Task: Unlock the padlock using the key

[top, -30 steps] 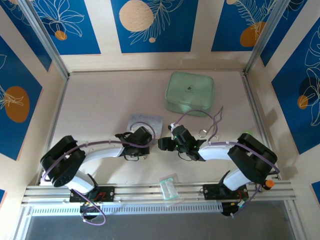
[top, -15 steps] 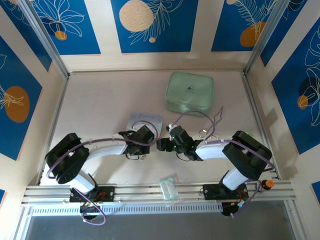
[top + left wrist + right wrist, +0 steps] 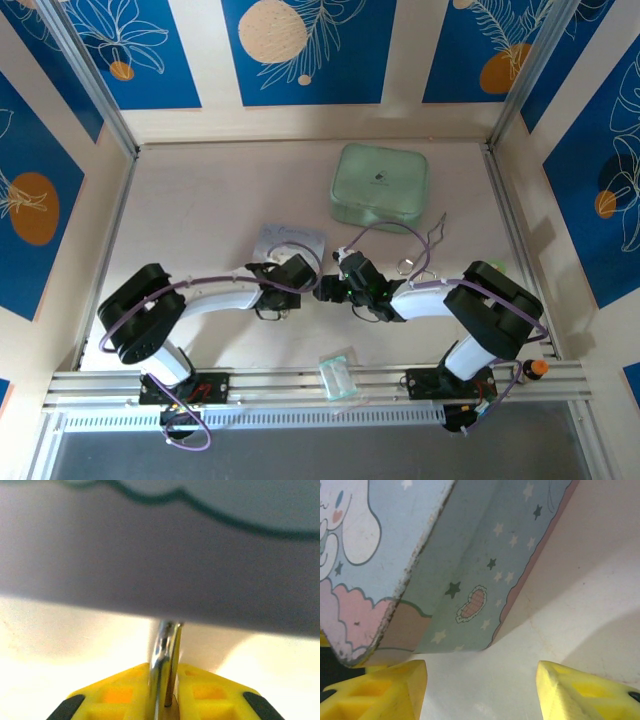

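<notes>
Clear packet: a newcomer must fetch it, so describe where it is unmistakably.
Find the aluminium rail along the near edge of the table. Near its middle lies the clear plastic packet, small and see-through, unlike the larger opaque mint-green case near the far wall.

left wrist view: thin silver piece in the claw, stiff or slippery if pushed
Probably stiff: the silver piece looks like solid metal. Likely slippery: it is shiny and thin where the left claw pinches it. It might pivot if pushed, held only at its lower end.
</notes>
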